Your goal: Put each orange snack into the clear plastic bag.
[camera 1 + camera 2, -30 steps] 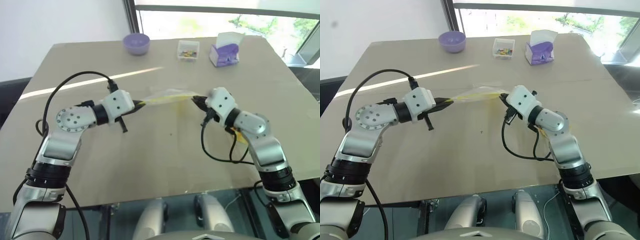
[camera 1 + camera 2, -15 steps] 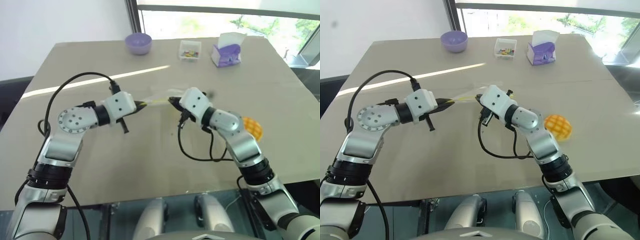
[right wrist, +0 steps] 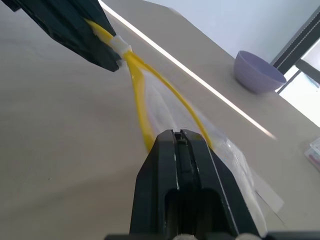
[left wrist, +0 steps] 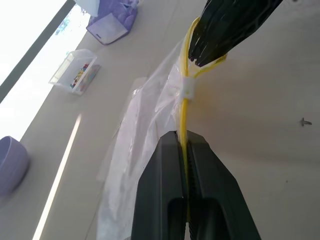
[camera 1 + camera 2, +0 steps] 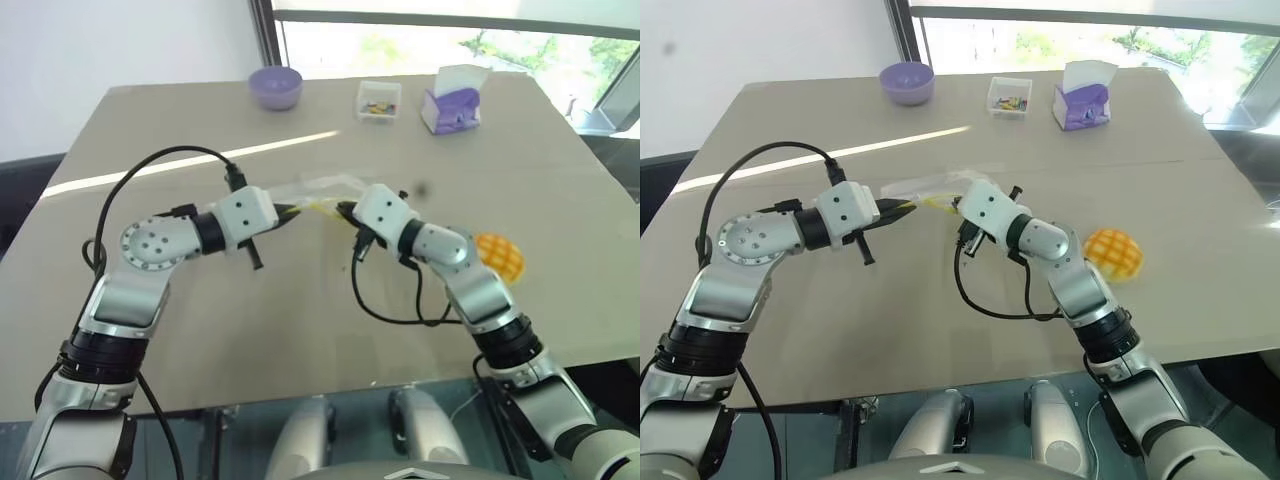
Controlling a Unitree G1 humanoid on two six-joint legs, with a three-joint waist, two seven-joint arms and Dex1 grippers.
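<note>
While your left gripper [image 5: 283, 210] and right gripper [image 5: 345, 210] face each other above mid-table, only the left one is clamped on the yellow seal strip [image 4: 185, 90] of the bag [image 5: 318, 187], which hangs between them. Your bun [image 5: 499, 255] lies on the table [image 5: 300, 320] beside the right forearm, well apart from the bag.

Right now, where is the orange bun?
In the head views, the orange bun lies on the table on the robot's right, just beyond the right forearm, outside the clear plastic bag.
</note>
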